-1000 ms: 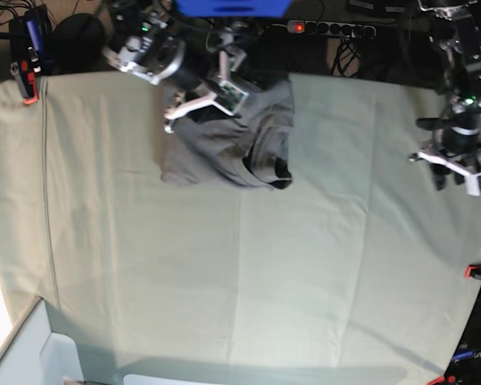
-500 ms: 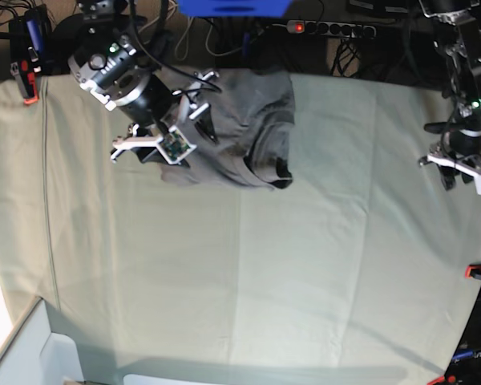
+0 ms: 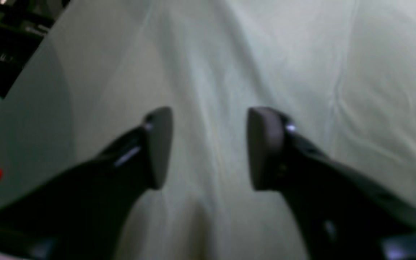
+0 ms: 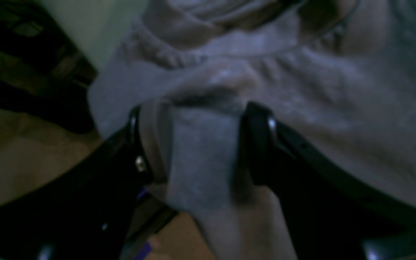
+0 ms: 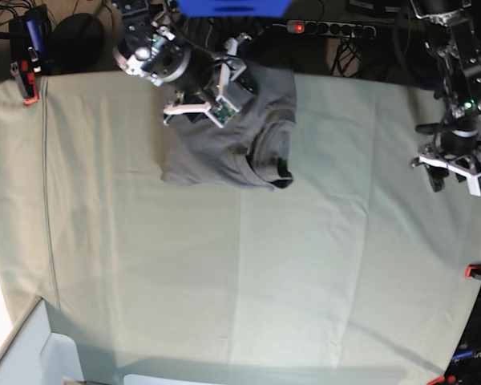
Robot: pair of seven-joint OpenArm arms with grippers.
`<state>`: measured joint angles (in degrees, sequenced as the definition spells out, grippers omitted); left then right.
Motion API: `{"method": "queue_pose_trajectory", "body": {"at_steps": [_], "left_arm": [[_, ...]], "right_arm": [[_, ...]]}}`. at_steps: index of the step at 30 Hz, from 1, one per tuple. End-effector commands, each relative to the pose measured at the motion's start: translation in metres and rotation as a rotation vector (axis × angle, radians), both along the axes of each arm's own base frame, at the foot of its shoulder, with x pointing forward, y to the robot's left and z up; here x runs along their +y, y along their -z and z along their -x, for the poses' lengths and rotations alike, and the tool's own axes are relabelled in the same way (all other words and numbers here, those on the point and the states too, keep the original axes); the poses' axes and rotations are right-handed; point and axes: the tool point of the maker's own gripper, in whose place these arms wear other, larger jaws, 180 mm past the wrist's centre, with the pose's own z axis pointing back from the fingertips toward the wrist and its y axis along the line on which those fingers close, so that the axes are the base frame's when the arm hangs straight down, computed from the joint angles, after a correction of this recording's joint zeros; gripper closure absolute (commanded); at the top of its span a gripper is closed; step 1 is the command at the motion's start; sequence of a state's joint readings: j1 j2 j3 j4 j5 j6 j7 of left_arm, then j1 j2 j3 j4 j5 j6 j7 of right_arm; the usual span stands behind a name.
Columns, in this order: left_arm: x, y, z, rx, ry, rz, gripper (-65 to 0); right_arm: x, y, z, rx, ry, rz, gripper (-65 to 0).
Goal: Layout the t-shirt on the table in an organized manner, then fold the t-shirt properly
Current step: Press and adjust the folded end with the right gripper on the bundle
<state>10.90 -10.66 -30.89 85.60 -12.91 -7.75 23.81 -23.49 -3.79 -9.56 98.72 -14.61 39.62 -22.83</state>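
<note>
1. The right gripper [image 5: 199, 98], which half a second earlier had hung out over the t-shirt's outer edge toward the table's side with the red clip, had swung back to the far edge of the table [image 5: 321, 265] and sat over the top of the t-shirt [image 5: 224, 148].
2. In the right wrist view a band of grey cloth ran between the two fingers [image 4: 146, 144], which stood apart around it. They looked part open, not closed onto that fold.
3. The t-shirt lay bunched in a rough heap against the far edge, about midway between the table's left and right sides, with its collar turned toward the table's centre. It was not spread out.
4. The left gripper [image 5: 458, 170] hovered near the opposite side edge, well apart from the t-shirt. Its jaws had widened over the last second and stood spread over bare green cloth, holding nothing, as the left wrist view [image 3: 208, 148] showed.
5. As a judgement, the laying-out was only starting. The right arm seemed not yet to have taken a hold on the garment's far part, and the opening left hand suggested it was readying to take another part.
</note>
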Motion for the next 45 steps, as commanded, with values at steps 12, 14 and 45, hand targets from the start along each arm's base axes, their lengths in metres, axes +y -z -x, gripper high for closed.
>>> {"method": "queue_pose_trajectory", "body": {"at_steps": [12, 14, 45], "left_arm": [[0.011, -0.018, -0.006, -0.045, 0.0, -0.046, -43.7], [0.012, -0.014, -0.002, -0.033, 0.0, -0.049, -43.7], [0.013, -0.01, 0.006, -0.052, -0.067, 0.002, -43.9]], "right_arm": [[-0.03, -0.024, -0.089, -0.136, 0.078, 0.028, -29.1], [-0.039, -0.015, -0.096, -0.115, 0.105, 0.032, -29.1], [-0.031, -0.032, -0.054, -0.125, 0.101, 0.014, -29.2]]}}
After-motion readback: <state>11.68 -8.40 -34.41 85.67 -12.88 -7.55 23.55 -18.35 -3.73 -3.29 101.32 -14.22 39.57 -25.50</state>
